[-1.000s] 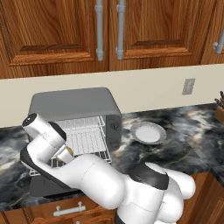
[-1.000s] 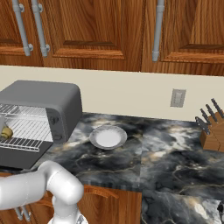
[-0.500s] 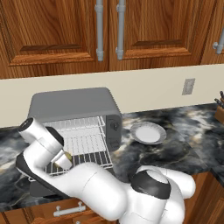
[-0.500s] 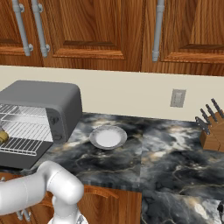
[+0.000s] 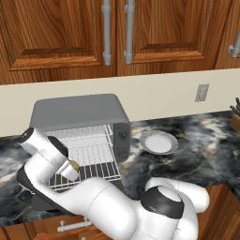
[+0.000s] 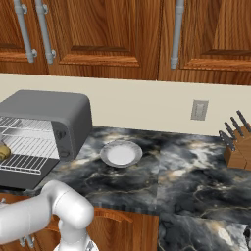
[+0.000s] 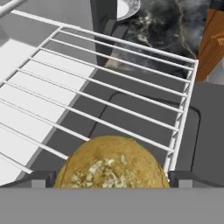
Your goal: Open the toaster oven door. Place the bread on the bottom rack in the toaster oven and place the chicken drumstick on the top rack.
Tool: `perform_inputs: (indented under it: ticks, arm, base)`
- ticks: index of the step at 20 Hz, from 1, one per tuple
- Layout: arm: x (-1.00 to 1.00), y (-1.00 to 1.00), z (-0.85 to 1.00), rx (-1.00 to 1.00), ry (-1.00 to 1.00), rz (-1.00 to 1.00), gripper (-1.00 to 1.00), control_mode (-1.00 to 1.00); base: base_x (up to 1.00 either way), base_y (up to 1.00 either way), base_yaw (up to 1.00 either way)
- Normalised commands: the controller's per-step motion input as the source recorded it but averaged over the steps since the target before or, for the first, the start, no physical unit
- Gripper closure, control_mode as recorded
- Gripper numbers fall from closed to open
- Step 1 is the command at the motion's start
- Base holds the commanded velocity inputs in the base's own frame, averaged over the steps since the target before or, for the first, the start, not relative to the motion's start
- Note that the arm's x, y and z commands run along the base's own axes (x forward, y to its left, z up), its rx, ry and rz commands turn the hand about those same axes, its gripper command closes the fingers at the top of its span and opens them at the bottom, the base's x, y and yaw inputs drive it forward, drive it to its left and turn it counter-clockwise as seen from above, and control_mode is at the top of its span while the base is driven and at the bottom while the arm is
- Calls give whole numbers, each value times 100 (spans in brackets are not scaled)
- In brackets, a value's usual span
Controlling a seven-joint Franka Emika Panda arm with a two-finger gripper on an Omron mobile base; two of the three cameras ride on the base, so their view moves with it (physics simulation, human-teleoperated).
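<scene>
Overhead, wooden cabinets (image 5: 65, 33) are hanging above a cream wall, and a dark marbled worktop (image 6: 191, 171) is running below them. At its left end the oven (image 5: 82, 115) is standing with its door (image 5: 42, 199) lying flat toward the robot. A white plate (image 6: 121, 153) is sitting on the worktop just right of the oven, a wall socket (image 6: 198, 110) is showing further right of the oven on the wall, and a knife block (image 6: 238, 147) is standing well to the right of the oven.

Inside the oven the top rack (image 5: 82, 133) is sitting back in the cavity, while the bottom rack (image 5: 91, 164) is sticking out over the door. The bread (image 7: 113, 164) is being held over the bottom rack near its front right corner in the hand view, right between the two fingertips (image 7: 33, 179) of the claw (image 7: 111, 181). The claw (image 5: 69, 169) is hovering low over the rack in front of the oven, its jaws closed on either side of the roll, gripping it.

Right of the bread, the rack's rim wire is running close by, with the door surface beyond it. Away from the bread toward the oven's interior, the rack's wires are lying bare.
</scene>
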Motion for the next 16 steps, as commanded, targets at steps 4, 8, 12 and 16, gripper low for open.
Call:
perform_inputs:
  ticks: [4,8,12,16]
  arm:
    - [-4,-23,8,-23,-8,-5,-100,-100]
    - [0,-21,1,-24,-7,-5,-100,-100]
    - [3,-19,12,-19,-12,-4,-100,-100]
    - [8,-14,29,-10,-14,-1,-100,-100]
  base:
    - [0,0,0]
    - [0,0,0]
    - [0,0,0]
    - [0,0,0]
